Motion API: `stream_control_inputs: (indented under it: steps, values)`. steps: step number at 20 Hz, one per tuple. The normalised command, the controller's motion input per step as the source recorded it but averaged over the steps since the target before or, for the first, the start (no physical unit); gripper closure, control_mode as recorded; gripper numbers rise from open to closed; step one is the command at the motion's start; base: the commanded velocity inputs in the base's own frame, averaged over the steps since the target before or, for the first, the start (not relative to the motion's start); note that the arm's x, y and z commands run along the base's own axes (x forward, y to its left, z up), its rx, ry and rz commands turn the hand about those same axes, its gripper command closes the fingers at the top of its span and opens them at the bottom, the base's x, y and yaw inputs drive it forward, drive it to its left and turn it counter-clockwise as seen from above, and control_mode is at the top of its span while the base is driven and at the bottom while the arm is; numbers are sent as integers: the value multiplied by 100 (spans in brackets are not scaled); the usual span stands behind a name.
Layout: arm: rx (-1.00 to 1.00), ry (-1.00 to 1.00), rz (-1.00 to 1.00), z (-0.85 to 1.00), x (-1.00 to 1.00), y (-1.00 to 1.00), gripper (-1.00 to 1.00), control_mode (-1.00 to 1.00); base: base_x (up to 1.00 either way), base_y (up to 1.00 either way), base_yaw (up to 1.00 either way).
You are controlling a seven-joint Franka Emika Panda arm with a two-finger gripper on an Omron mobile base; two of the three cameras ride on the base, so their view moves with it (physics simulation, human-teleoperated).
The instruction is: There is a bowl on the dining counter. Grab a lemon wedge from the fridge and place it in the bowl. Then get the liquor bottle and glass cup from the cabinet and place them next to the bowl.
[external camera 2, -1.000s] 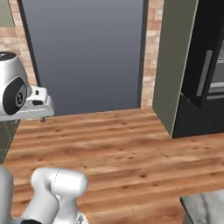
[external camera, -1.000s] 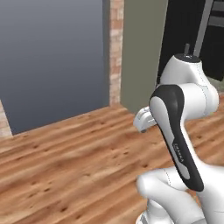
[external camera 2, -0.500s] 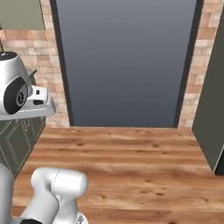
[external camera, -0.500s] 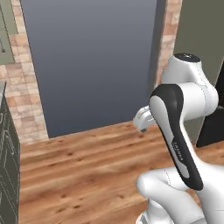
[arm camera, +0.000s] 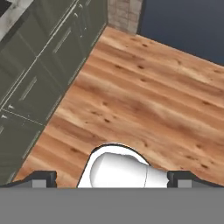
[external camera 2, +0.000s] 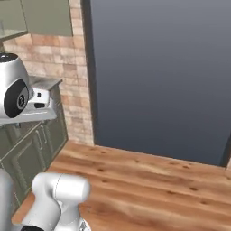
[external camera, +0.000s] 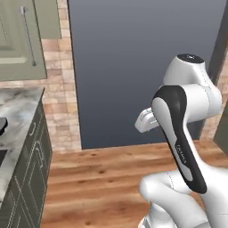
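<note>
Sage-green wall cabinet point(external camera: 22, 40) up at my left

Its flat door is shut, a slim vertical steel handle on it, hung on the brick wall above a marble-topped counter point(external camera: 18, 111).

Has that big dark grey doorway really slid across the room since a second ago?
No. The doorway keeps its place beside the brick wall in the left base view; both shifted rightward together, so the base turned, bringing a marble counter into sight.

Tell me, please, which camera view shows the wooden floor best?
The hand view: it looks down on the wooden floor, so the planks run wide beside the base cabinets. The left base view shows a strip of floor behind the arm; the right base view shows a wider strip below the dark wall.
</note>
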Motion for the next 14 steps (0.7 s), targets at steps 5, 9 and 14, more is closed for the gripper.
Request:
stream_control_inputs:
  steps: [5, 9, 14]
  values:
    - [0, 0, 0, 0, 0, 0, -100, 100, 100, 0, 46]
    - [0, 0, 0, 0, 0, 0, -100, 100, 100, 0, 48]
    - [0, 0, 0, 0, 0, 0, -100, 100, 100, 0, 52]
